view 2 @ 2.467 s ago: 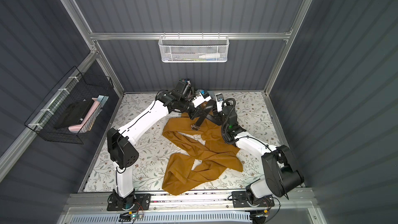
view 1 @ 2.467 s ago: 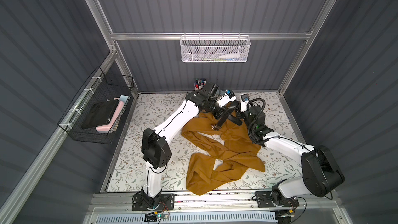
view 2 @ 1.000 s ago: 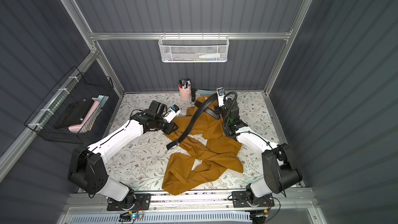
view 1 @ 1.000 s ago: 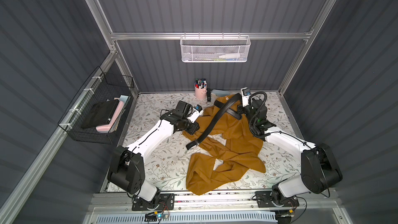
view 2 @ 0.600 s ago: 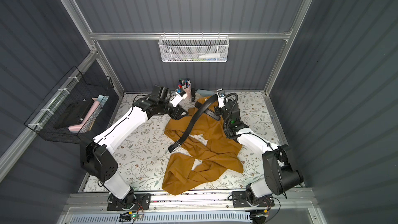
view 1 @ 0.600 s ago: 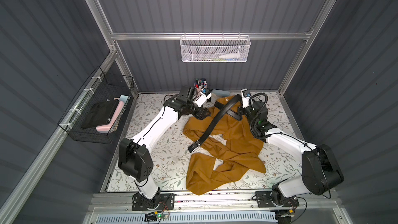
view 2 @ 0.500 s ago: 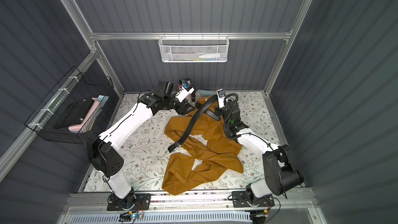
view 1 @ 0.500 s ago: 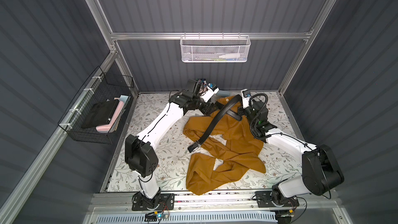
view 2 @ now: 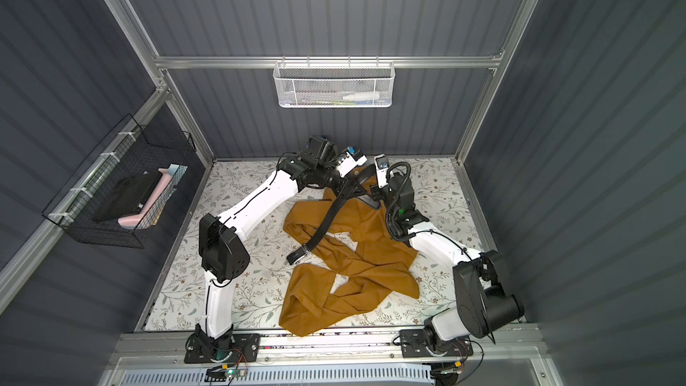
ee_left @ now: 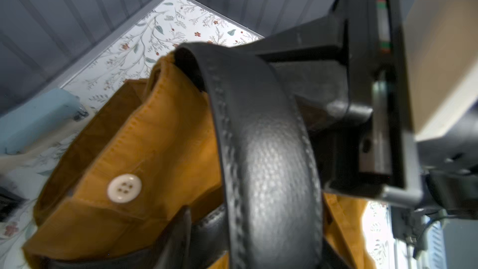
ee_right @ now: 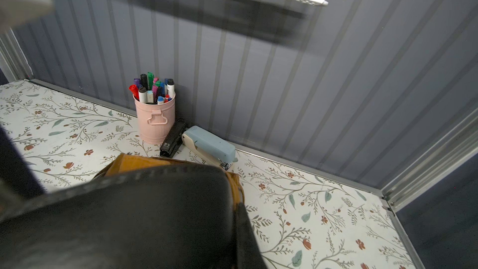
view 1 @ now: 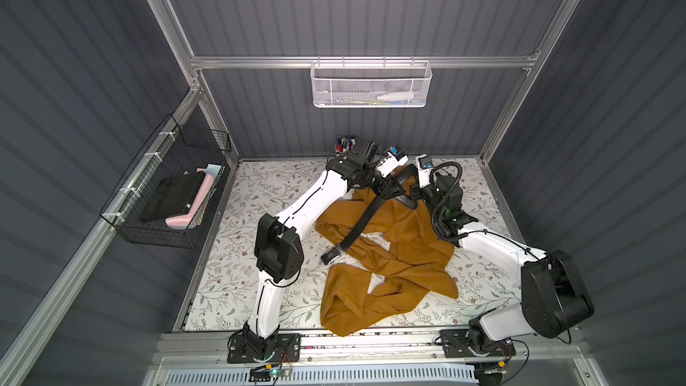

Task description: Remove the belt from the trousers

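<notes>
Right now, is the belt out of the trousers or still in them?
Partly out: the belt lies loose across the trousers, buckle on the table, but the left wrist view shows it still entering the waistband.

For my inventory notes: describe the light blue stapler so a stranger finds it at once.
Look along the back wall to the pink cup of pens. Two staplers lie beside it; the light blue stapler is the farther, bigger one, unlike the small black stapler.
</notes>
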You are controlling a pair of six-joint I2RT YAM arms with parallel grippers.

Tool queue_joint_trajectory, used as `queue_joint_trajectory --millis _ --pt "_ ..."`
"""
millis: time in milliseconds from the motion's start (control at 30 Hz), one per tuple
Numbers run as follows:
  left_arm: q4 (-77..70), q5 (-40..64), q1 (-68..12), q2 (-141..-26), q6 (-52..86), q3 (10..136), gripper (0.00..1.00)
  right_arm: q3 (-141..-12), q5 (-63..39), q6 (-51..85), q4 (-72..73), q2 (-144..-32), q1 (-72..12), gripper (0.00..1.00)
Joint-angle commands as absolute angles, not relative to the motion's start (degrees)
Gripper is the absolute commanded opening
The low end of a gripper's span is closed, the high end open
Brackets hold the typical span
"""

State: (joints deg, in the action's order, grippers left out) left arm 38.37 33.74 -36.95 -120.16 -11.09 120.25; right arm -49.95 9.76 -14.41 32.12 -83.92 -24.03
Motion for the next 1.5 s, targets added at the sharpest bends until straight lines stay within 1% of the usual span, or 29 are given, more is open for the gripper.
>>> queue_joint_trajectory --millis 0,33,67,200,267,300,400,500,600,800,1000,1133,1167,1200,1233,1267,1400,1467 --pt "41.5 35.8 -37.1 -118.9 -10.8 123.9 0.1 -51.1 12.1 -14.0 36.6 -83.6 -24.0 0.0" --pt "42.0 35.2 -37.2 -117.9 -11.5 124.0 0.0 -51.1 12.7 -13.7 36.4 -83.9 -24.0 0.0" --pt "42.3 34.0 -37.2 -116.7 -12.4 123.9 0.0 -51.1 13.4 -13.6 36.4 -84.2 -24.0 0.01" --pt "42.7 31.1 -37.1 -111.4 -13.2 126.5 0.0 -51.5 15.7 -12.6 34.6 -85.8 -23.9 0.28" --pt "46.0 28.9 -37.2 -109.8 -15.0 131.1 0.0 -51.6 16.3 -11.9 33.8 -86.7 -23.9 0.38" --pt "47.6 28.5 -37.2 -109.0 -16.3 133.6 0.0 -51.6 16.5 -11.3 33.5 -87.3 -23.8 0.41" --pt "49.1 22.2 -37.1 -105.7 -19.2 138.3 0.0 -52.0 17.3 -9.8 32.6 -89.2 -23.7 0.43" --pt "47.7 17.5 -37.2 -101.2 -20.7 139.8 0.0 -53.6 18.3 -8.5 30.5 -91.5 -23.6 0.5" --pt "44.7 13.0 -37.2 -96.2 -21.3 139.0 0.0 -55.1 19.1 -7.9 28.3 -93.5 -23.4 0.53" --pt "38.8 3.2 -37.2 -88.1 -23.3 132.4 0.0 -56.2 19.2 -5.9 25.6 -95.8 -22.4 0.62" --pt "38.9 0.9 -37.1 -86.1 -23.2 130.9 0.0 -56.6 18.1 -3.9 23.7 -97.6 -21.5 0.72" --pt "35.7 3.8 -37.1 -84.2 -20.7 129.1 0.0 -58.9 18.0 -1.6 19.2 -99.0 -21.1 0.78" --pt "35.5 4.7 -37.1 -84.3 -19.9 129.0 0.0 -59.8 17.2 -0.4 16.9 -98.7 -21.2 0.79" --pt "36.0 5.8 -37.1 -84.8 -19.3 129.3 0.0 -59.9 14.9 -0.4 15.6 -97.4 -21.1 0.82" --pt "36.9 6.5 -37.0 -85.3 -18.9 129.5 0.0 -58.8 12.2 -0.6 16.3 -95.8 -21.2 0.93" --pt "38.0 7.4 -37.1 -86.2 -18.7 129.6 0.0 -56.4 8.6 -0.8 18.6 -92.9 -21.1 0.99" --pt "40.4 11.3 -37.1 -89.3 -16.9 128.4 0.0 -43.4 -5.4 -4.3 34.6 -79.6 -21.3 0.99" --pt "40.8 13.2 -37.1 -90.9 -15.7 128.4 0.0 -38.6 -8.7 -5.7 41.5 -74.9 -21.3 0.99"
